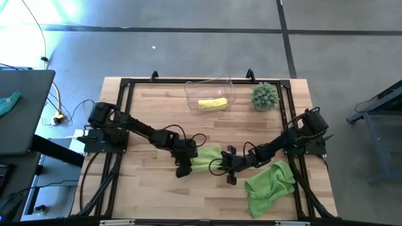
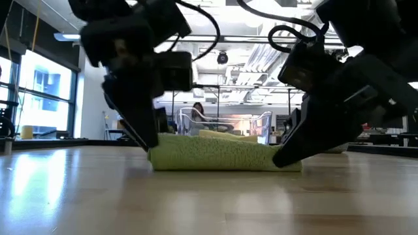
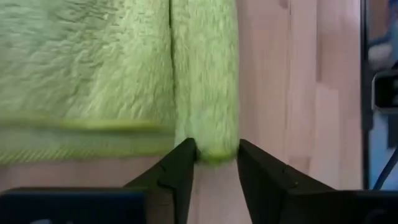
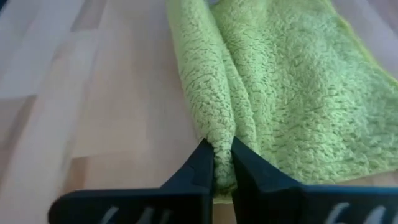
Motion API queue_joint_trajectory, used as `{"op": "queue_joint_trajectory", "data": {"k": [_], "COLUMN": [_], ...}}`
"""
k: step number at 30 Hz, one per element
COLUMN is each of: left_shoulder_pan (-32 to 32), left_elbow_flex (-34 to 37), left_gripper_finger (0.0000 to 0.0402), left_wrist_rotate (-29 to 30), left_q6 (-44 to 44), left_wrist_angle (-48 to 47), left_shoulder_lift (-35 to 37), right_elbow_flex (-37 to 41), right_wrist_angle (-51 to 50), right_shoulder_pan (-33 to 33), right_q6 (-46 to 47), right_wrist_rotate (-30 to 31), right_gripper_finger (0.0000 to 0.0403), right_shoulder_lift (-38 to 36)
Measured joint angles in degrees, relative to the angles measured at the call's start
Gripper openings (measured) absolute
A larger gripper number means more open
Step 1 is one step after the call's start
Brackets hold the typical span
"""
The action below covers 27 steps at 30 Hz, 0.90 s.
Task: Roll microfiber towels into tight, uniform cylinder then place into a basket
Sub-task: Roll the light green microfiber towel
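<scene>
The right hand [image 4: 222,163] is closed on the lime green towel [image 1: 207,157]'s rolled edge. The left hand [image 3: 216,163] stands slightly apart around the other end; uneven pull could loosen the roll.

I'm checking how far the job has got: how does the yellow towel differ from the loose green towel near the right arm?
The yellow towel is rolled into a compact cylinder; the loose green towel lies crumpled and unrolled. The yellow towel sits inside the basket; the loose green towel lies on the table. Neither is held by a gripper.
</scene>
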State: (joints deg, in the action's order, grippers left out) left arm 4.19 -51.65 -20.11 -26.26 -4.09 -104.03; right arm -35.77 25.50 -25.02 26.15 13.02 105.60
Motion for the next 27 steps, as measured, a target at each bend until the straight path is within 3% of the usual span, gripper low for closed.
{"op": "queue_joint_trajectory", "data": {"k": [4, 8, 19, 27], "left_shoulder_pan": [1.28, 4.88, 15.14, 13.52], "left_elbow_flex": [0.07, 0.08, -0.12, -0.12], "left_gripper_finger": [0.0123, 0.0125, 0.012, 0.0153], "left_wrist_rotate": [5.08, 12.36, 27.49, 28.82], "left_q6": [6.05, 11.96, 26.16, 26.59], "left_wrist_angle": [-8.16, -10.29, 5.0, 8.86], "left_shoulder_lift": [4.01, 7.34, 4.15, -0.42], "right_elbow_flex": [0.05, 0.09, 0.28, 0.31], "right_wrist_angle": [0.09, 0.44, 1.34, 1.52], "right_shoulder_pan": [0.47, 1.01, 2.56, 2.6], "right_q6": [4.5, 8.73, 12.45, 12.44], "right_wrist_rotate": [-3.18, -5.55, -8.27, -8.34], "right_gripper_finger": [0.0016, 0.0012, 0.0013, 0.0014], "right_shoulder_lift": [-0.04, -0.04, 0.0, 0.0]}}
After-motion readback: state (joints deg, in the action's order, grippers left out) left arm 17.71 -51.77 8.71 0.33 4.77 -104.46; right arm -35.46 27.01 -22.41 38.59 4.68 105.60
